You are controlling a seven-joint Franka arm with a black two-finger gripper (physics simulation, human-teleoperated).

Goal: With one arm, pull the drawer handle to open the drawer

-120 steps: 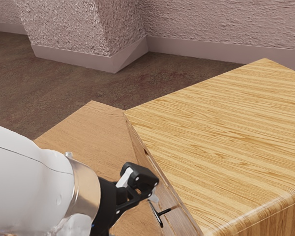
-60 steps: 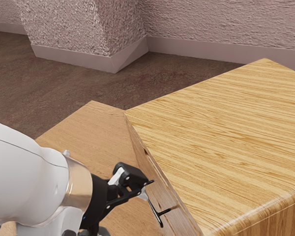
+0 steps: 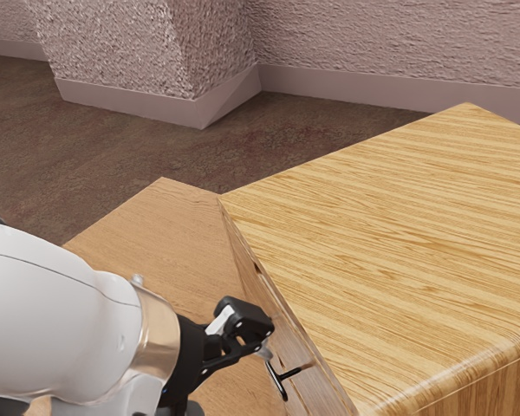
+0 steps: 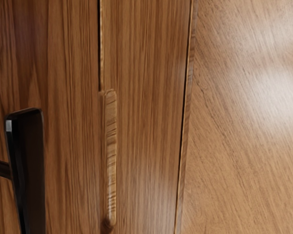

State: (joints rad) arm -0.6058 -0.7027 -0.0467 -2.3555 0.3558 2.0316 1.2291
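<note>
The drawer handle (image 3: pixel 280 381) is noted just beside the gripper (image 3: pixel 258 347), toward the exterior view's right; gripper state cannot be told.

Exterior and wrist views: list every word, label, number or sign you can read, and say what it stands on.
None: no text, label or number is visible on the wooden cabinet, its black drawer handle, the white arm or the wall.

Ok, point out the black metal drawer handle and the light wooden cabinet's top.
black metal drawer handle (image 3: pixel 276 380), exterior view, middle of its bar.
light wooden cabinet (image 3: pixel 399 251), exterior view, middle of its top.
</note>
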